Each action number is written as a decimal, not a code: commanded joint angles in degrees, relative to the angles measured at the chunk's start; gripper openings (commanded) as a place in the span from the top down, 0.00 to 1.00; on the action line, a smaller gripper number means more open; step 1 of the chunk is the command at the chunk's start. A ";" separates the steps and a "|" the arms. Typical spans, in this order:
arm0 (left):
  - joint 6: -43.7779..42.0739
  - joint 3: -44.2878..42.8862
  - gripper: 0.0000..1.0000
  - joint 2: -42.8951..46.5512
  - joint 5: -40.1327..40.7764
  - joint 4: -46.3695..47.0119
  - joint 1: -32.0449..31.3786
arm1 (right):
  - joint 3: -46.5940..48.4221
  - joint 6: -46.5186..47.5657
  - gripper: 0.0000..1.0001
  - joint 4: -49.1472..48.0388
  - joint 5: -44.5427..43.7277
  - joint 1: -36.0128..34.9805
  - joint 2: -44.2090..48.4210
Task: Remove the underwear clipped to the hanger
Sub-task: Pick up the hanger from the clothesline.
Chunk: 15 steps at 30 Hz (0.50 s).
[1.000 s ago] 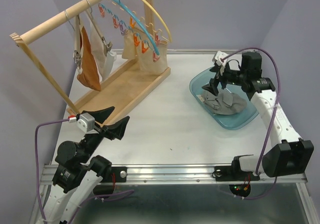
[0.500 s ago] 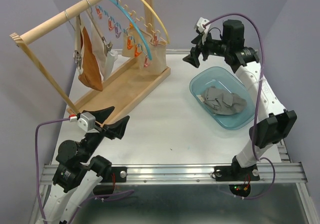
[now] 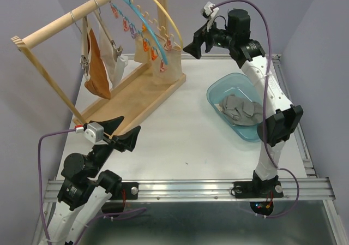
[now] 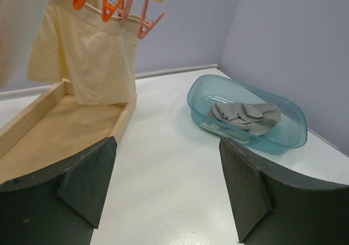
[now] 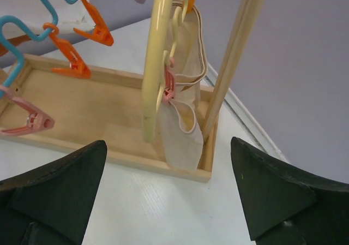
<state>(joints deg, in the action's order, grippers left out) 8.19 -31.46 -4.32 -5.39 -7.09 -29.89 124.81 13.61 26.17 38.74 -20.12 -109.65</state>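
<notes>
Jaws of the right gripper (image 5: 169,193) gape fully and hold nothing; those of the left gripper (image 3: 121,131) are also wide apart and empty. Ahead of and below the right jaws stands the wooden rack (image 3: 143,95). Well below and behind them, on the desk (image 3: 180,141), sits the blue tub (image 4: 272,144) with grey underwear (image 3: 242,111) in it. Straight in front of the right jaws, near but not touching, the yellow hanger (image 5: 155,65) carries cream underwear (image 5: 182,130), pinched at the waistband by a pink clip (image 5: 168,88). A rust-orange pair (image 3: 97,65) hangs far beyond it, nearer the left jaws. The cloth looks light and limp, so a firm downward tug should slip it free, and the best hold is probably the fabric just under the clip. The right arm is raised high and stretched forward, wrist aimed at the hanger. The left arm is folded low by its base.
</notes>
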 commanded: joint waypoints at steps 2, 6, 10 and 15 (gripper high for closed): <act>0.17 0.61 0.12 -1.13 0.55 2.35 0.01 | 7.80 -7.45 0.00 -7.01 -0.77 -1.67 -3.37; 0.16 0.53 0.12 -1.48 0.47 2.43 0.01 | 12.20 -8.77 0.03 -7.71 -2.26 -2.99 -6.45; 0.16 0.61 0.12 -1.40 0.29 2.43 0.01 | 15.19 -11.05 0.10 -9.47 -3.58 -4.31 -8.83; -0.01 0.61 0.12 -1.05 0.20 2.52 0.01 | 17.74 -12.37 0.17 -10.97 -6.13 -5.46 -10.94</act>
<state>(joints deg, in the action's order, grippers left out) 8.21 -31.44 -5.04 -5.30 -7.11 -29.89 137.91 3.64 20.25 35.24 -24.82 -120.22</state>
